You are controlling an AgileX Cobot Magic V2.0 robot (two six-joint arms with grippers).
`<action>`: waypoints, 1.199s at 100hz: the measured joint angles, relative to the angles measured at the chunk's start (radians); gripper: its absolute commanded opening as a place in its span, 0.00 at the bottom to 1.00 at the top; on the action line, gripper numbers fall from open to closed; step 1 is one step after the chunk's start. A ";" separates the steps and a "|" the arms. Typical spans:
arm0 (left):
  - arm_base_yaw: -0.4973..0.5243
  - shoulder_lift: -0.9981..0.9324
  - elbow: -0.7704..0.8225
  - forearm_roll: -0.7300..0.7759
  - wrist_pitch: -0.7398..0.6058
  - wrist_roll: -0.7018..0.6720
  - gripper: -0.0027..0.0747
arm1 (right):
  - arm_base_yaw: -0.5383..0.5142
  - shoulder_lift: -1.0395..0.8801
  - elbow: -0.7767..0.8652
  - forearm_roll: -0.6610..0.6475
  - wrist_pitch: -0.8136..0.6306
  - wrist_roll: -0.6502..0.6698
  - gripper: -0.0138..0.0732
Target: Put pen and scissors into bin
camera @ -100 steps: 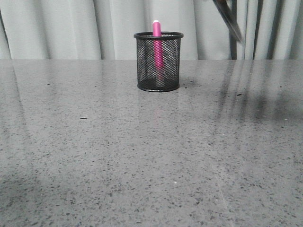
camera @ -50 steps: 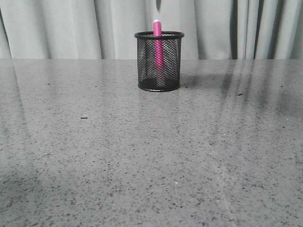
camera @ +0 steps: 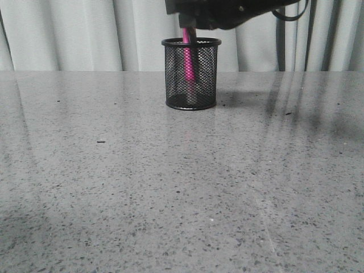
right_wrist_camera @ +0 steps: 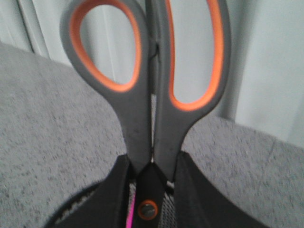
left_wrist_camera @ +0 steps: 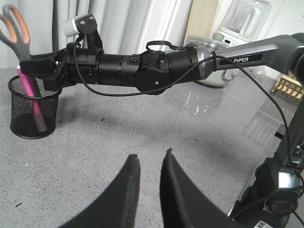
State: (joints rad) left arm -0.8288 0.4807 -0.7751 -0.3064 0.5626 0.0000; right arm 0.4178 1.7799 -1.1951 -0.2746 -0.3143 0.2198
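The black mesh bin (camera: 190, 74) stands at the middle back of the table with the pink pen (camera: 188, 60) upright inside it. My right gripper (camera: 193, 20) hangs just above the bin's rim and is shut on the scissors (right_wrist_camera: 147, 95) near their orange pivot, handles up. The blades point down into the bin's mouth; their tips are hidden. In the left wrist view the scissors' handles (left_wrist_camera: 14, 31) rise above the bin (left_wrist_camera: 33, 111) and pen (left_wrist_camera: 31, 95). My left gripper (left_wrist_camera: 148, 159) is open and empty, low over the table away from the bin.
Grey curtains (camera: 85, 34) hang behind the table. My right arm (left_wrist_camera: 142, 69) stretches across above the table toward the bin. A white appliance (left_wrist_camera: 223, 42) and a jar stand off to the side beyond the table edge.
The scissors, blurred at the upper right a second ago, have moved left. My right gripper has now come down into the front view right over the bin. The bin and pen have not moved.
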 measured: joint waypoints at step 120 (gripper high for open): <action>0.257 -0.360 0.171 0.679 0.044 -0.379 0.01 | 0.078 -1.215 0.728 -0.130 0.330 0.066 0.08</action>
State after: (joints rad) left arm -0.5715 0.1205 -0.6044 0.3724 0.6062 -0.3791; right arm 0.4962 0.5653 -0.4669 -0.4044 0.0158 0.2859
